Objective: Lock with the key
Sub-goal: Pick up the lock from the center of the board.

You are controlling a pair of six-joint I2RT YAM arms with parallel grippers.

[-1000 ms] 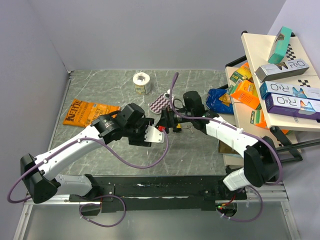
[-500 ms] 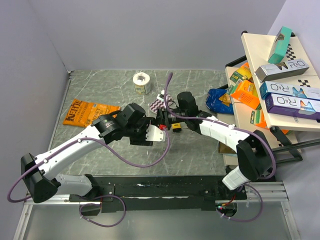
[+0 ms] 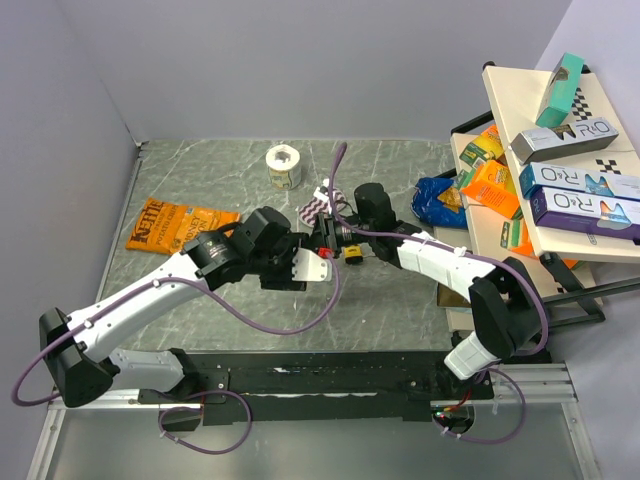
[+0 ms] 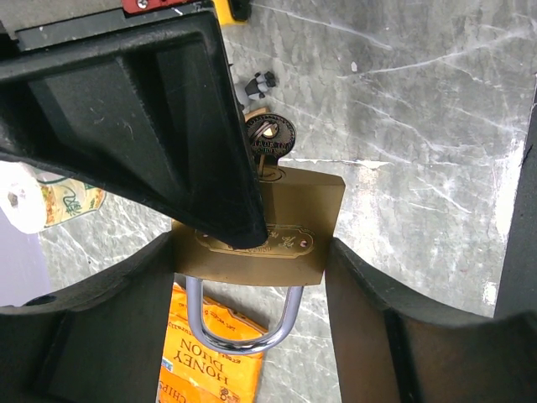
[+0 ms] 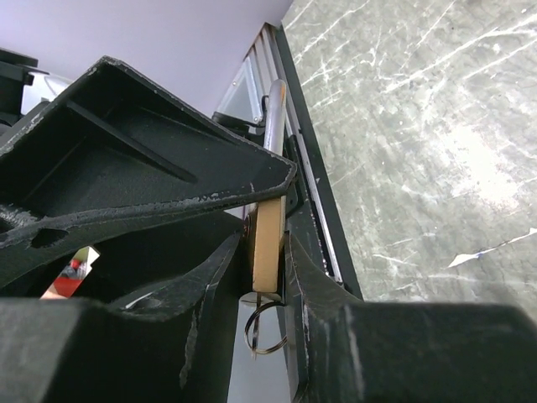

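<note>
I see both arms in white shells over black joints: left arm (image 3: 140,300), right arm (image 3: 440,265). A purple cable (image 3: 290,325) trails along each. The left end effector (image 3: 305,268) carries a white plate; the right end effector (image 3: 335,240) shows a red part. Their fingers (image 4: 377,319) are scuffed matte black.

Brass padlock (image 4: 289,222), flat rectangular body with an engraved oval plate on its face, raised clear of the marbled tabletop (image 4: 419,126) near the middle of the scene. Chrome shackle (image 4: 243,332) with both legs meeting the body. Dark-headed key (image 4: 270,137) seated in the end opposite the shackle, thin wire ring (image 5: 264,329) hanging by it.
</note>
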